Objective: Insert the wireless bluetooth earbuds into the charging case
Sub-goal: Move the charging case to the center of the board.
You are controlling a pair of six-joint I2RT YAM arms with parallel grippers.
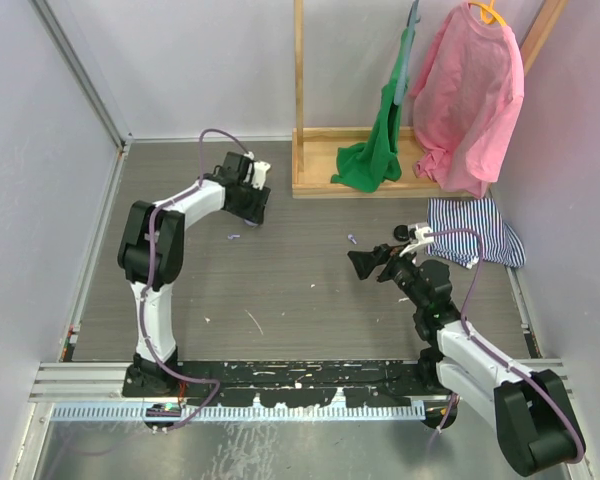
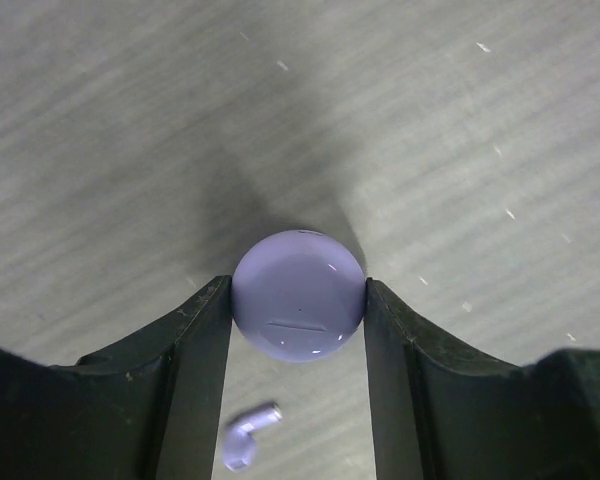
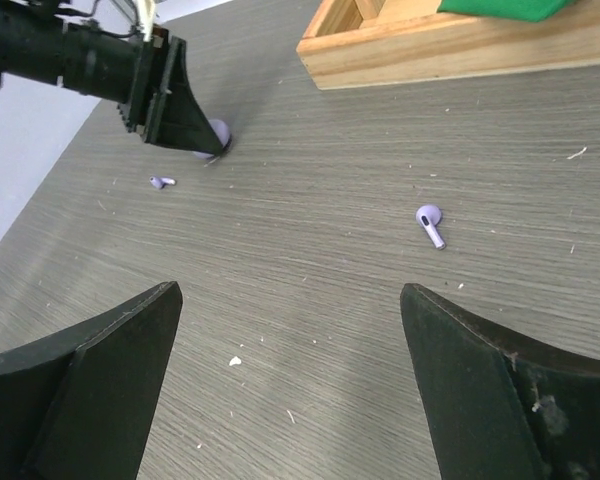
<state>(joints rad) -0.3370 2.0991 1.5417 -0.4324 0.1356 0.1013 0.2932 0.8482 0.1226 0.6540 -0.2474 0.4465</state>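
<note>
Lilac round glossy plastic charging case (image 2: 298, 300) sits on the grey wood-grain surface (image 2: 100, 120), apparently pinched between the fingers (image 2: 195, 350) of the left gripper (image 2: 298, 288); smooth and curved, it could squirt free. A small lilac plastic earbud (image 2: 248, 442) just beside it may get knocked. Farther right, a second lilac earbud (image 3: 431, 225) lies ahead of the right gripper (image 3: 288, 295), fingers spread wide, empty.
</note>
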